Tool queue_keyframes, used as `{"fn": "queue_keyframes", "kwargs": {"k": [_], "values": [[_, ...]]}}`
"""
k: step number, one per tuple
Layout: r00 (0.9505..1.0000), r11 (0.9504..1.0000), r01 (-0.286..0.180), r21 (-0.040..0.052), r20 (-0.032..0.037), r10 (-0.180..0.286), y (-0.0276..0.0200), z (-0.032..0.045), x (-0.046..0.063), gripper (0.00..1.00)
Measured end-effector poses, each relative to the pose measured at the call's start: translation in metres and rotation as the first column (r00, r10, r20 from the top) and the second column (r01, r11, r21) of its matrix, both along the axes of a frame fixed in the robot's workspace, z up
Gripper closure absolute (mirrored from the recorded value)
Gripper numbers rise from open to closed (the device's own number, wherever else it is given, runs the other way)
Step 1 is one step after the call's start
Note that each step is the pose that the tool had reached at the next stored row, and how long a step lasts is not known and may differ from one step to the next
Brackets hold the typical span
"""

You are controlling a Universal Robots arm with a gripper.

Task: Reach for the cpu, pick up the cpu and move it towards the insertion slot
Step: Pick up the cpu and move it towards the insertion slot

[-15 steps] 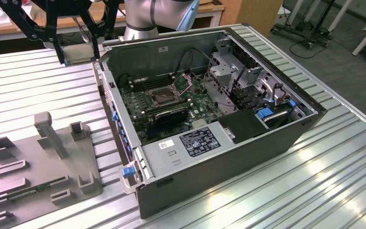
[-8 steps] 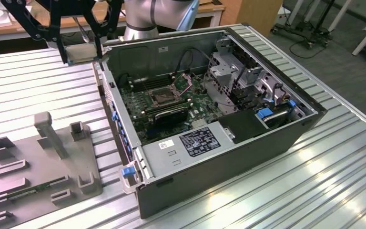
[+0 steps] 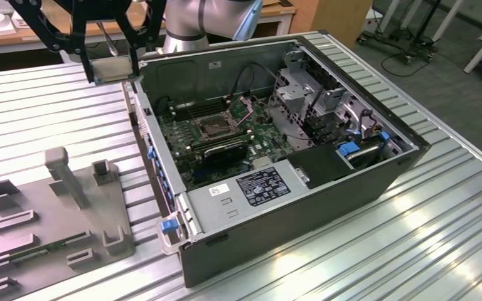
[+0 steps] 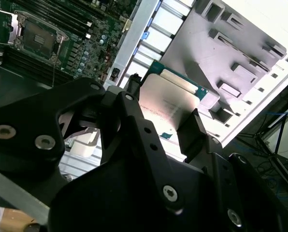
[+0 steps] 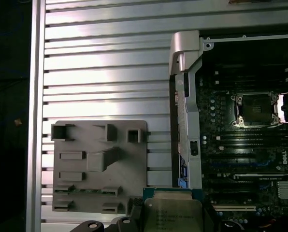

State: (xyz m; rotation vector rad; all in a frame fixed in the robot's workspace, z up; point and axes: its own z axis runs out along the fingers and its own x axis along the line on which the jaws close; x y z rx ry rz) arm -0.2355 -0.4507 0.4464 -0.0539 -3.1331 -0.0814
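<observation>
The gripper [image 3: 111, 66] hangs above the slatted metal counter [image 3: 48, 113], just outside the open computer case [image 3: 308, 207], at about 10 o'clock from the case centre in the exterior view. In that view a pale flat piece sits between the black fingers [image 3: 86, 59]; it is probably the cpu, though the angle there is poor.

In both wrist views the grasp is plain. In the second wrist view, the fingers [image 4: 192, 133] are clamped on opposite edges of the cpu [image 4: 168, 104], whose silvery-white top faces the camera with its green edge showing on the far side. In the first wrist view, the cpu [image 5: 172, 212] is raised clear of the counter, over the case's near wall.

The insertion slot [image 3: 210, 130] lies on the green motherboard [image 3: 224, 141] inside the case, a square socket with a dark centre and a silver frame. It is unoccupied and well apart from the cpu; from the gripper it lies toward 4 o'clock in the exterior view. It also appears in the first wrist view [image 5: 255, 108] and the second wrist view [image 4: 37, 38].

A grey plastic tray [image 3: 53, 219] rests on the counter at 8 o'clock from the case.
</observation>
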Motion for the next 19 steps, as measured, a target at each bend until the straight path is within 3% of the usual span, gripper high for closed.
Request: {"fn": "queue_keyframes", "kwargs": {"k": [19], "values": [[1.0,1.0,0.0,0.0,0.0,0.0,0.0,0.0,0.0047,0.45]]}}
